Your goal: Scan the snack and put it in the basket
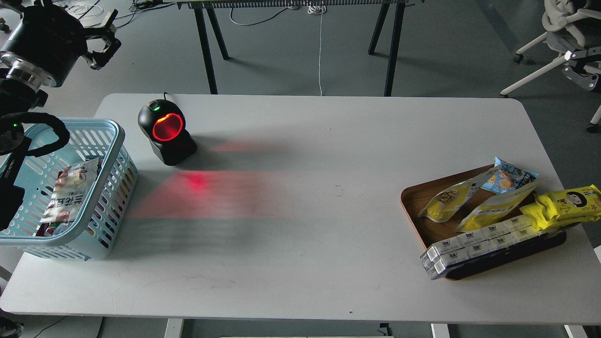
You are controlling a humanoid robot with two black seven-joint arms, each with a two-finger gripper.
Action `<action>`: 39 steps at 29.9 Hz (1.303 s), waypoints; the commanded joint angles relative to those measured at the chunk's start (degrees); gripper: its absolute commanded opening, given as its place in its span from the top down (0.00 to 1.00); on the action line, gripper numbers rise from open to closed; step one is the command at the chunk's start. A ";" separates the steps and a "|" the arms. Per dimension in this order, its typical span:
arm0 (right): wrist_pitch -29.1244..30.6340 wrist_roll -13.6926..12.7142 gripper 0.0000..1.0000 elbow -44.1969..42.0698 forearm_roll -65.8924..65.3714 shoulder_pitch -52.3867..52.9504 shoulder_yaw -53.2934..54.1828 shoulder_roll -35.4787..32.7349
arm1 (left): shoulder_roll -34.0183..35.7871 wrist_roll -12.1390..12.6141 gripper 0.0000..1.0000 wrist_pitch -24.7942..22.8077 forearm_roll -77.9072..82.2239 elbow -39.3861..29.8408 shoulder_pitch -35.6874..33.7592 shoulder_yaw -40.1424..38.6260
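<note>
The snack, a yellow pouch with a round picture of beige balls, lies on the brown wooden tray at the right. The light blue basket stands at the table's left edge with a white-and-red pouch inside. My left gripper hangs open and empty above the floor behind the table's far left corner, beyond the basket. Of my right gripper, only a small dark part shows at the right edge by the chair, far from the snack. Its fingers cannot be told apart.
A black scanner with a glowing red window stands right of the basket and casts red light on the table. The tray also holds a second yellow pouch, a blue packet, a bright yellow wrapper and white boxes.
</note>
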 commanded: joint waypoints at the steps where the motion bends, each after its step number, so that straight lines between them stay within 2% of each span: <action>1: 1.80 -2.68 0.01 1.56 -1.16 3.55 -4.55 -4.46 | -0.26 -0.03 0.00 -0.04 -0.02 0.00 0.00 -0.03; 6: 5.66 -5.85 0.01 1.39 -13.71 4.00 -6.75 -5.97 | -1.40 0.06 0.00 -0.04 0.33 0.08 0.00 0.06; 9: 9.88 -5.94 0.02 1.13 -20.13 4.09 -8.69 -6.93 | -1.84 0.06 0.00 -0.04 0.42 0.00 0.00 0.23; 12: 11.56 -6.11 0.02 0.43 -25.41 4.09 -9.22 -7.37 | -1.75 0.06 0.00 -0.04 0.42 0.00 -0.08 0.23; 17: 18.22 -6.47 0.02 -5.71 -34.03 4.61 -9.57 -7.72 | -1.75 0.06 0.00 -0.13 0.42 0.00 0.00 0.23; 24: 28.78 -6.47 0.03 -13.01 -43.51 14.09 -9.39 -6.50 | -1.84 -0.03 0.00 -0.13 0.42 0.00 0.00 0.23; 33: 38.59 -9.10 0.05 -21.53 -55.65 26.30 -11.14 3.42 | -1.93 -0.03 0.00 -0.13 0.42 0.08 0.00 0.23; 36: 38.59 -9.81 0.05 -25.58 -56.54 36.04 -17.01 7.12 | -2.02 -0.03 0.00 -0.13 0.42 0.08 0.00 0.14; 39: 38.59 -9.89 0.05 -28.75 -55.58 50.00 -31.66 11.16 | -2.02 -0.03 0.00 -0.13 0.42 0.00 0.00 0.06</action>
